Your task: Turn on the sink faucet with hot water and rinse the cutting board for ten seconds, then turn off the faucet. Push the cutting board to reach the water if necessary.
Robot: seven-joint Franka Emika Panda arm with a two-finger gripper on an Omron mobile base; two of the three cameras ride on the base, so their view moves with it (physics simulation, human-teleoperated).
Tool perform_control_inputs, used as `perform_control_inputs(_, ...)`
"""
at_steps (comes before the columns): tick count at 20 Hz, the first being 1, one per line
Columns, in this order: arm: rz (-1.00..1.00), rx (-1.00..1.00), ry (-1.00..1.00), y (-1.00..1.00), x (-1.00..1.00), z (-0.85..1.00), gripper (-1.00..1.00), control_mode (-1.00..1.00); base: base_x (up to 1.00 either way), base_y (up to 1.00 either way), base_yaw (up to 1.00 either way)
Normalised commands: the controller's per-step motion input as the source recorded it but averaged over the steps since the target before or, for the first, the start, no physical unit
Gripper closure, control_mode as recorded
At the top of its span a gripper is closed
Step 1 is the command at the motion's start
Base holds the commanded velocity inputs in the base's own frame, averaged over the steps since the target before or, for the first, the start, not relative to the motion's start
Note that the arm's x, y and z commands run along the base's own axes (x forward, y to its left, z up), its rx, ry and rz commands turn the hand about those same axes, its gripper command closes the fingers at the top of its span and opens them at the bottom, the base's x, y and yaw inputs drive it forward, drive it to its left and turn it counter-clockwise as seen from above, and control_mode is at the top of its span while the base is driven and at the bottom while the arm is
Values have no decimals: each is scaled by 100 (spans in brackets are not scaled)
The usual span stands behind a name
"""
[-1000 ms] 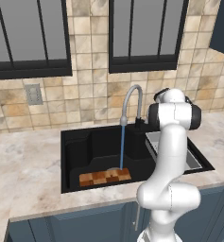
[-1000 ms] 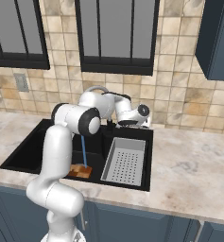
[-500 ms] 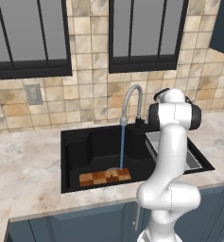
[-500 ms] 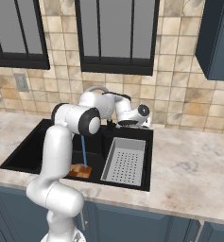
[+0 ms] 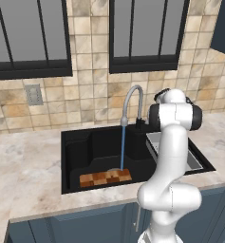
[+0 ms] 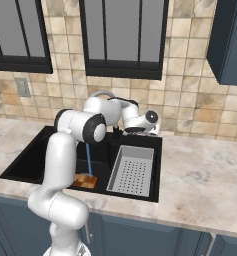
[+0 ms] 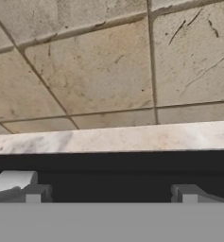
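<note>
In the matte black basin sink (image 5: 76, 156), a thin blue stream (image 5: 123, 147) hits the checkered wooden board (image 5: 105, 178); the open-jawed gripper (image 7: 108, 194) should wait beside the silver gooseneck faucet (image 5: 131, 102).

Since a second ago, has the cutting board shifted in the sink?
No. In the left base view the cutting board lies at the same spot against the sink front wall, with the water landing at its back edge as before.

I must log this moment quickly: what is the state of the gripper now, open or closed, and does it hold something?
Gripper: open, fingertips wide apart, holding nothing, pointed at the tiled wall above the sink rim.
</note>
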Motion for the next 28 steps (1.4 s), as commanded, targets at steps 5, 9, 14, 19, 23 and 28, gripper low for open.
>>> perform_control_inputs(5, 0, 0, 0, 10, 0, 0, -100, -100, 0, 0, 0)
perform_control_inputs(9, 0, 0, 0, 10, 0, 0, -100, -100, 0, 0, 0)
perform_control_inputs(14, 0, 0, 0, 9, 0, 0, -100, -100, 0, 0, 0)
perform_control_inputs(19, 0, 0, 0, 9, 0, 0, -100, -100, 0, 0, 0)
perform_control_inputs(23, 0, 0, 0, 18, 0, 0, -100, -100, 0, 0, 0)
perform_control_inputs(28, 0, 0, 0, 23, 0, 0, -100, -100, 0, 0, 0)
